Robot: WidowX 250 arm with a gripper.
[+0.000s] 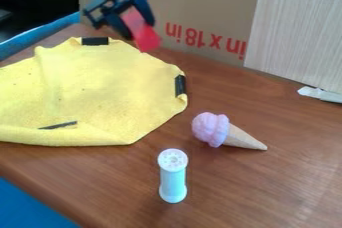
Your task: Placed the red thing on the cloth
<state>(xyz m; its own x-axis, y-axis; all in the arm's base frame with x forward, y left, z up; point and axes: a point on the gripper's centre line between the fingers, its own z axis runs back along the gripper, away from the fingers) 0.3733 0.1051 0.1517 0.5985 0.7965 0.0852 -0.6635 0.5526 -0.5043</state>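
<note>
- The gripper point(138, 28) is at the top of the view, left of the middle, angled downward, its two fingers clasping the red thing point(147, 41)
- The red thing hangs tilted from between the fingers, its wider end lowest, by the far right edge of the cloth point(100, 89); how high it is cannot be told
- The cloth is yellow and lies spread on the brown table point(267, 197), with dark strips at its far edge, right edge and near left part, and its near edge looks folded
- The ice cream point(212, 129) lies on its side right of the cloth, pink scoop towards the cloth, cone pointing right
- The white spool point(173, 178) stands upright nearer the camera than the ice cream
- Behind the table are a cardboard box point(200, 4) with red print and a pale board point(297, 27)
- A white thing point(320, 94) lies at the right edge of the view
</note>
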